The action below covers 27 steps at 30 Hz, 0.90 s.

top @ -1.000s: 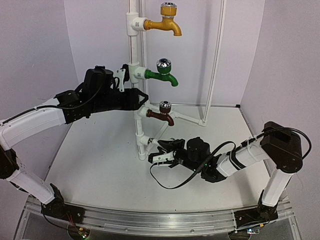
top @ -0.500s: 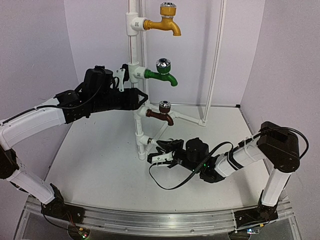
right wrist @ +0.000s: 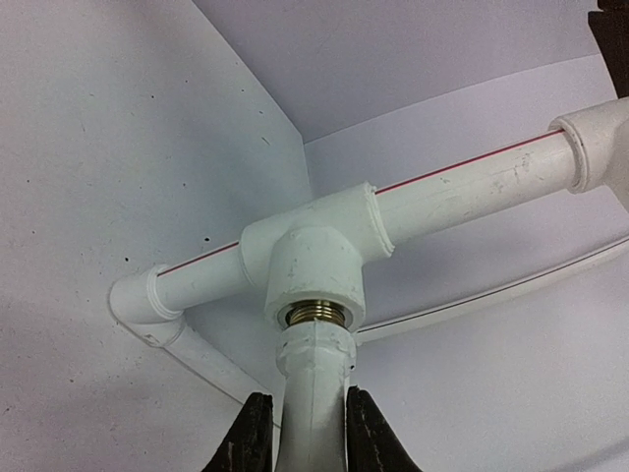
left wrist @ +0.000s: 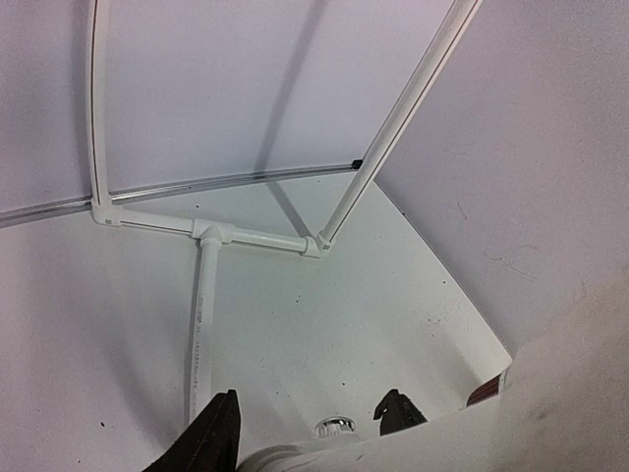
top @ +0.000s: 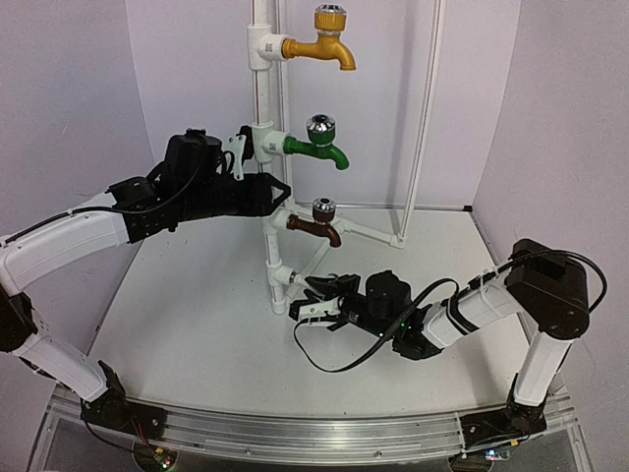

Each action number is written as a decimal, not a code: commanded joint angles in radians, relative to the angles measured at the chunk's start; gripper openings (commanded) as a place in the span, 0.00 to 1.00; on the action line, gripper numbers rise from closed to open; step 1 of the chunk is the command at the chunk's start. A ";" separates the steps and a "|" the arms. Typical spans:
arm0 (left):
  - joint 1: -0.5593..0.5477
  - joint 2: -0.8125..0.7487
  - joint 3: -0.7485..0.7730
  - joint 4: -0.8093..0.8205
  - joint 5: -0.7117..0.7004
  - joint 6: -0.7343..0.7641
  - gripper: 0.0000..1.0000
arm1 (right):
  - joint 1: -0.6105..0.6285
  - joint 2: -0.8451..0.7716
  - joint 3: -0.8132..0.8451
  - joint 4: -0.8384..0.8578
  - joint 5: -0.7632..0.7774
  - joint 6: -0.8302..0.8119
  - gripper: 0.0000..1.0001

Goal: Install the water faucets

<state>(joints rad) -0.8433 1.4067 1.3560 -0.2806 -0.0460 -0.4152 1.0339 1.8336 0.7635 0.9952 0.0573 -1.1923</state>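
Right wrist alone: right gripper [right wrist: 308,398] pinches white faucet [right wrist: 313,366] at T-fitting [right wrist: 314,258] socket; left gripper [left wrist: 311,397] not in view

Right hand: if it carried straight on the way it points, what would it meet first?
Probably the white T-fitting straight ahead: the white faucet in the right hand sits at that fitting's brass-ringed mouth.

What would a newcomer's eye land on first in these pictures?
A yellow plastic faucet, a green plastic faucet and a brown plastic faucet stick out one above another from the upright white pipe mid-table. Low down, the right pincer is shut on a white plastic faucet at the pipe's brass-ringed white T-fitting. The left pincer sits beside the green one.
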 commanded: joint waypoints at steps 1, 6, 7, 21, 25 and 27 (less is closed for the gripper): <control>0.007 -0.003 0.041 -0.098 0.015 0.017 0.00 | 0.009 -0.033 0.022 0.098 -0.023 0.038 0.00; 0.007 0.003 0.046 -0.100 0.022 0.015 0.00 | 0.008 -0.016 0.018 0.115 -0.024 0.063 0.00; 0.007 0.003 0.047 -0.101 0.023 0.014 0.00 | 0.006 -0.012 0.016 0.122 -0.026 0.070 0.00; 0.007 -0.006 0.043 -0.104 0.043 -0.021 0.00 | -0.033 0.033 0.008 0.235 -0.077 0.208 0.00; 0.008 -0.003 0.045 -0.104 0.075 -0.026 0.00 | -0.057 0.034 0.004 0.256 -0.098 0.257 0.00; 0.007 -0.003 0.046 -0.106 0.082 -0.028 0.00 | -0.063 0.035 0.004 0.260 -0.106 0.270 0.00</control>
<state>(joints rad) -0.8367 1.4071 1.3613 -0.2897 -0.0224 -0.4182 0.9948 1.8668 0.7533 1.0832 -0.0286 -0.9926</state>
